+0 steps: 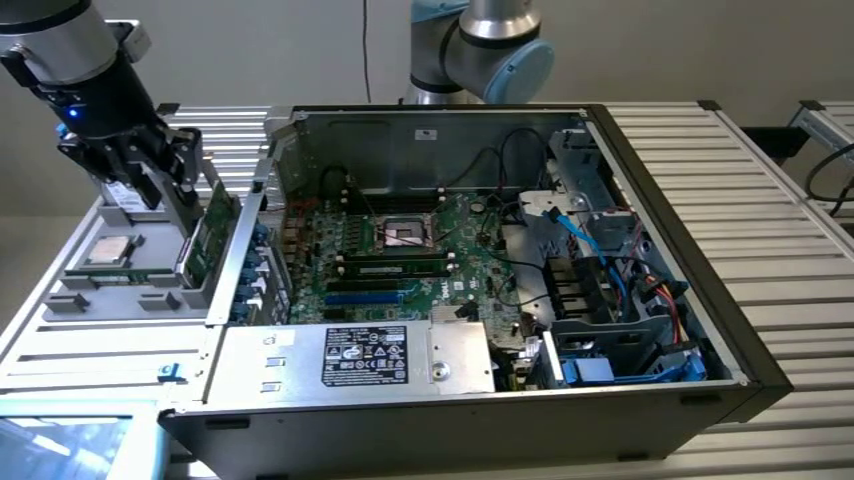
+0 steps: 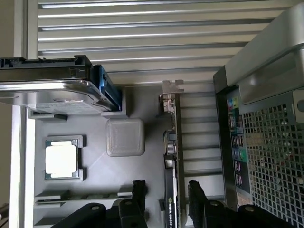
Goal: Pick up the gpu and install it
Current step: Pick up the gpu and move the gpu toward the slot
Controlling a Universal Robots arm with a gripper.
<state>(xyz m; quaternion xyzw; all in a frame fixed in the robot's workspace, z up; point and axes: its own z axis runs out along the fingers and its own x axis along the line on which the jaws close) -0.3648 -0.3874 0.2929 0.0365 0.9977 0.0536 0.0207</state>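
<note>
The gpu [image 2: 172, 156] stands on its edge in a slot of the grey parts tray [image 2: 95, 118], its thin silver bracket [image 2: 171, 88] at the far end. In the exterior view the gpu [image 1: 211, 232] shows as a green board upright at the tray's right side, beside the computer case. My gripper [image 2: 167, 192] is open and straddles the card. One black finger [image 2: 138, 190] stands clear of one face and the other finger [image 2: 195, 192] sits close to the other face. The gripper [image 1: 171, 190] hangs just above the card at the exterior view's left.
A silver hard drive [image 2: 47, 88] and a CPU [image 2: 61, 159] sit in the same tray. The open computer case [image 1: 641, 240] lies close by, with its motherboard [image 1: 387, 250], blue slots [image 1: 360, 295], cables and a power supply [image 1: 360, 355]. The case's perforated rear wall [image 2: 266, 152] is right beside the card.
</note>
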